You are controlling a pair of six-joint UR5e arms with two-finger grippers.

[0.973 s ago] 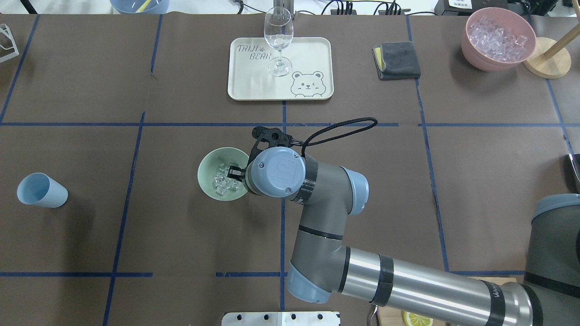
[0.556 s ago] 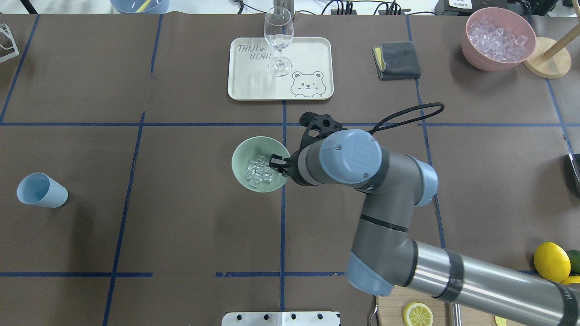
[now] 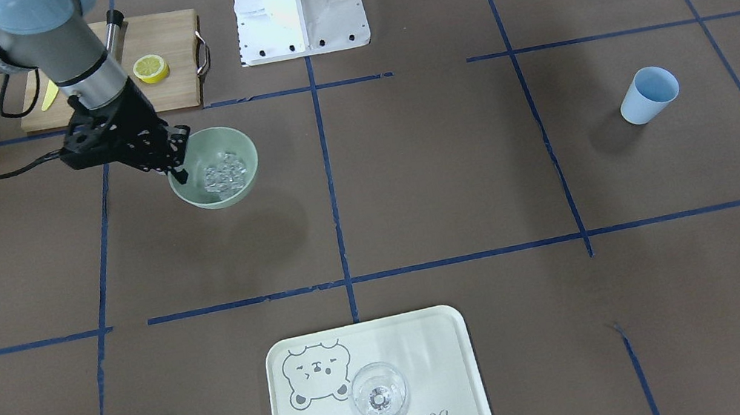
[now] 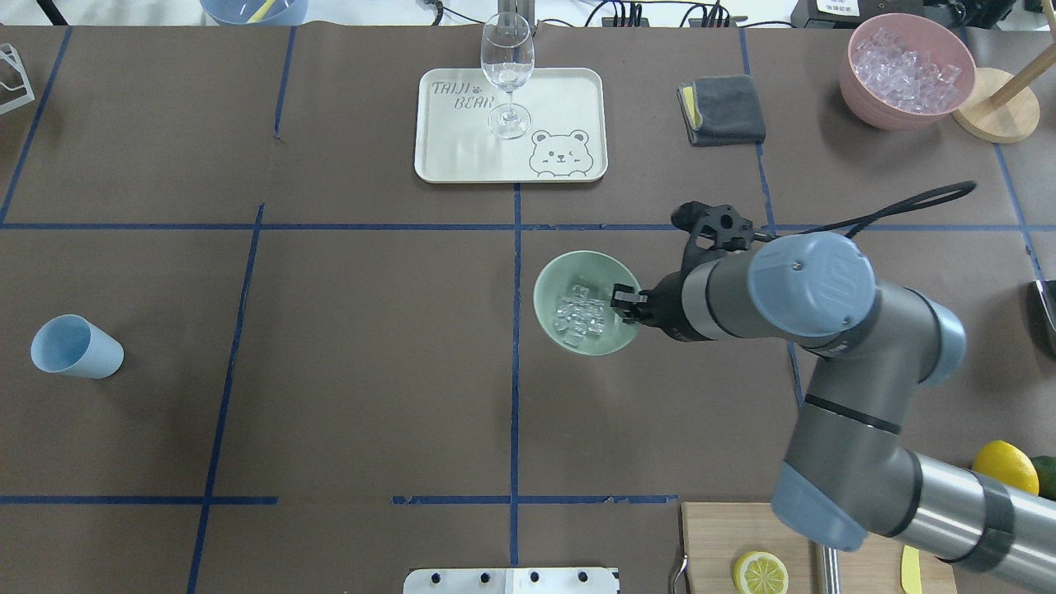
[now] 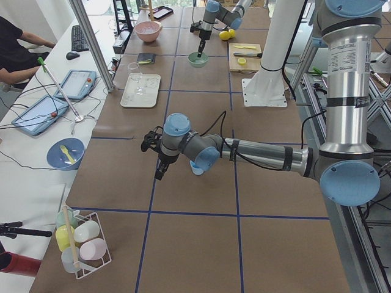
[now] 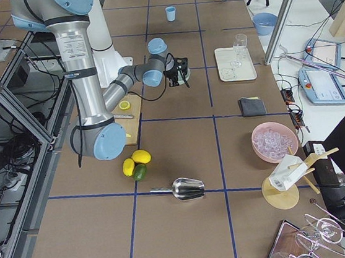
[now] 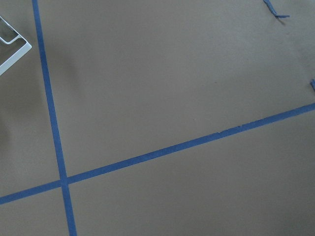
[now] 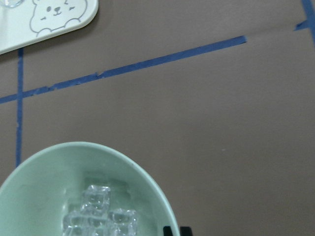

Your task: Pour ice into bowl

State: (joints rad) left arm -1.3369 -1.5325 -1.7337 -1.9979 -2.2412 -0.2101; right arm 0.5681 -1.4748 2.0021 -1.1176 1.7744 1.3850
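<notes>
Brown paper-covered table with a blue tape grid (image 4: 330, 412). Right arm (image 4: 858, 429) reaches in toward table centre. Left arm sits far off over bare table.

Round pale mint-green bowl (image 4: 551, 285) is right of the centre tape line in the overhead view, near the wooden cutting board (image 3: 92, 73). It's well apart from the pale blue cup (image 4: 76, 346) on the far left.

Right gripper (image 4: 624, 299) is pinched down on the bowl's rim on the side toward the arm, one finger inside and one outside. Going by the soft shadow set off from it in the front view, the bowl looks lifted, but I'm not certain.

Cluster of small clear ice cubes (image 4: 580, 313) already sits in the bottom of the green bowl, so the pour itself looks done. This reads as a carry or placement of the loaded bowl.

To do it well:
- Keep the rim level. A one-sided pinch lets the weight tip the bowl.
- Go slow with no wrist roll.
- Set the base flat on the table before releasing.
- Pull the inner finger straight up, clear of the cubes.

Left gripper (image 5: 160, 173): jaws wide open.
</notes>
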